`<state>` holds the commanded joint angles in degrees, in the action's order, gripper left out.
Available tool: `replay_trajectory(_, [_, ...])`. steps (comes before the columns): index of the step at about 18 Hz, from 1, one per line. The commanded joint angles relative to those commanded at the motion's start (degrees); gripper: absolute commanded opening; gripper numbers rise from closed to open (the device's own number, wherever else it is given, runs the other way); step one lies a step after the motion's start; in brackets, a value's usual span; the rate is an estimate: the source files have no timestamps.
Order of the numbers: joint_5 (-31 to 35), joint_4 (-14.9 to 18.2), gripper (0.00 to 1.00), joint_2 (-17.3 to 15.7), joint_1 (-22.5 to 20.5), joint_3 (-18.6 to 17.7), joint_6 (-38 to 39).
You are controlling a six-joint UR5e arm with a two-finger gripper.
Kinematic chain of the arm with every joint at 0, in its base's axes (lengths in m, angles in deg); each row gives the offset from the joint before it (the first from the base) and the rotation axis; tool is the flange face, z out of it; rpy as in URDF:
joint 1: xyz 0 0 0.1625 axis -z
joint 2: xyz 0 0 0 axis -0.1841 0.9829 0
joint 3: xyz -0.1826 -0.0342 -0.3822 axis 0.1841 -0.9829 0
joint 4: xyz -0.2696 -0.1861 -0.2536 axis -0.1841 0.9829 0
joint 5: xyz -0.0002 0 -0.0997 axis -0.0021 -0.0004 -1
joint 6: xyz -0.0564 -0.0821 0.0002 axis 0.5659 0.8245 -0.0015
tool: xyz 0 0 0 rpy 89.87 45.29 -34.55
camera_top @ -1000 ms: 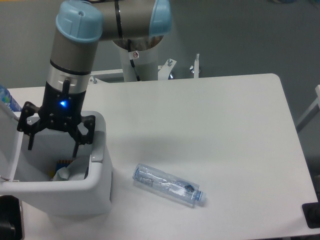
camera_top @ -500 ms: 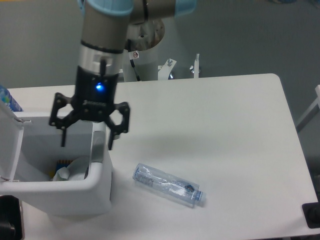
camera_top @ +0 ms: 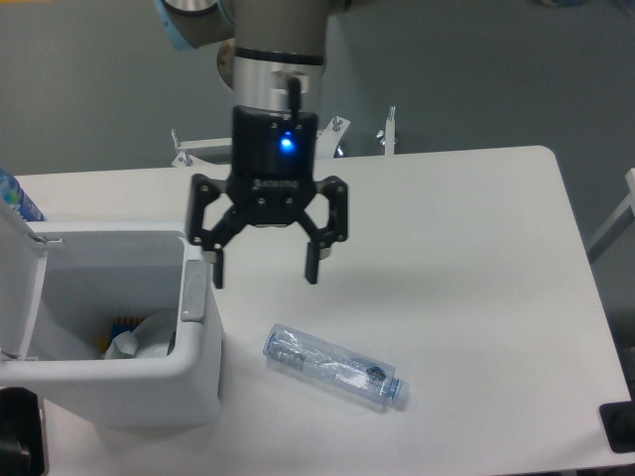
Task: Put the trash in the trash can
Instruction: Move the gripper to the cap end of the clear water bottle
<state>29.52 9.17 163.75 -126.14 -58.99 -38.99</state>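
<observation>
1. Gripper [camera_top: 265, 270] hangs with its jaws spread wide and nothing between them, above the table [camera_top: 476, 258] just right of the trash can [camera_top: 119, 387].
2. A second ago it hung over the open bin; it has since swung out to the right, toward the bottle.
3. White tissue [camera_top: 144, 337] lies inside the trash can, low against the right wall, so one of the two pieces of trash appears to be dealt with.
4. Crushed clear bottle [camera_top: 335, 366] remains on the table, below and slightly right of the gripper, near the bin but apart from it.
5. Its long axis runs diagonally, from upper left down to lower right, with the narrower neck end pointing lower right, toward the table's front edge.
6. Judging by this, the bottle is the next pickup.
</observation>
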Motion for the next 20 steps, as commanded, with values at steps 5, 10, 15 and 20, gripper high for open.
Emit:
replay_trajectory(5, [3.4, 0.0, 1.0, 2.1, -3.1, -1.1, 9.2])
replay_trajectory(10, [1.8, -0.1, 1.0, 5.4, -7.7, -2.6, 10.8])
replay_trajectory(15, [2.0, -0.1, 1.0, 10.6, -8.9, -2.6, 13.3])
replay_trajectory(20, [2.0, -0.3, 1.0, 15.9, -8.7, -2.6, 13.1])
